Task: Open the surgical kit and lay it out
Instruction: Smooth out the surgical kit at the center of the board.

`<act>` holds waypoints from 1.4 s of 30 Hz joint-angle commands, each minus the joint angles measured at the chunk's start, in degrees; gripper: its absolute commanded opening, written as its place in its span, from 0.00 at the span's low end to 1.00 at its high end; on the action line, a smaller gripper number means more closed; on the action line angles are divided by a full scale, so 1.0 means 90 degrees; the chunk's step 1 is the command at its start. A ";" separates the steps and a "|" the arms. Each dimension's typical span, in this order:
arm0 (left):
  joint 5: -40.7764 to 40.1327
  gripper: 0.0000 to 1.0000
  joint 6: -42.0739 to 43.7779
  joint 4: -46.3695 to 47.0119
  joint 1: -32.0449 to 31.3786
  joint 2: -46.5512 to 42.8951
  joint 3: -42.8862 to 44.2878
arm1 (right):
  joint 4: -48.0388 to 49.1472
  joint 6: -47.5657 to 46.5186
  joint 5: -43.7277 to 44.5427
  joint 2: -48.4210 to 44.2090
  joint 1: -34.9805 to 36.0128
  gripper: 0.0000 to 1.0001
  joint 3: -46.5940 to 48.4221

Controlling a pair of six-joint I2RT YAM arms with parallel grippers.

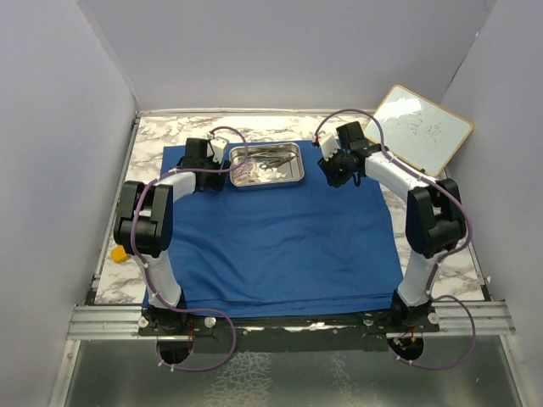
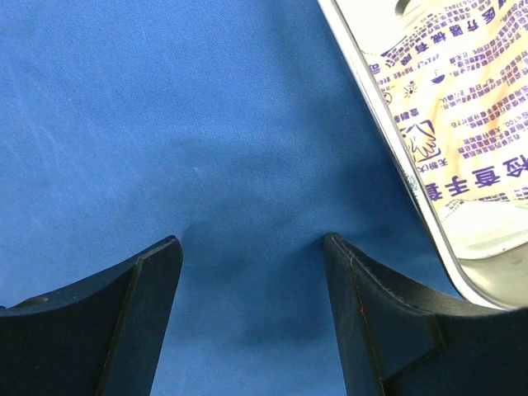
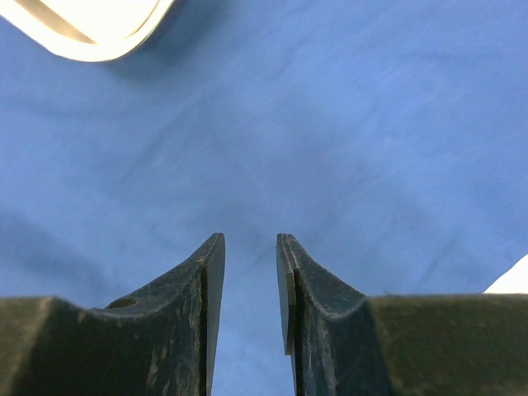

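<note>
The surgical kit's royal-blue cloth [image 1: 280, 237] lies spread flat over the table. Its steel tray [image 1: 298, 166] sits on the cloth's far middle, holding steel instruments [image 1: 270, 158] and a printed clear packet [image 2: 462, 124]. My left gripper [image 1: 222, 166] hovers just left of the tray, open with nothing between its fingers [image 2: 252, 247]; the tray rim [image 2: 396, 157] runs along the right of that view. My right gripper [image 1: 333, 170] hangs just right of the tray over bare cloth, jaws a narrow gap apart and empty [image 3: 250, 239]. A tray corner [image 3: 91, 33] shows top left there.
A wood-framed whiteboard [image 1: 422, 129] leans at the far right, its white corner [image 3: 511, 279] at the right wrist view's edge. A small yellow-orange block [image 1: 120, 253] lies on the marble table [image 1: 161, 131] by the left arm. Grey walls enclose three sides.
</note>
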 commanded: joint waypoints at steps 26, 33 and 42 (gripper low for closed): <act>-0.0224 0.65 0.0311 -0.1151 0.0287 0.1991 0.1797 | 0.0822 0.0995 0.0015 0.2739 -0.0511 0.29 0.1727; 0.0009 0.63 0.0261 -0.1595 0.0300 0.2480 0.2460 | 0.0666 0.0972 0.0001 0.3160 -0.0697 0.29 0.2159; 0.0088 0.65 0.0162 -0.1942 0.0300 0.2813 0.3224 | 0.0295 0.0891 -0.0190 0.3497 -0.0763 0.29 0.2837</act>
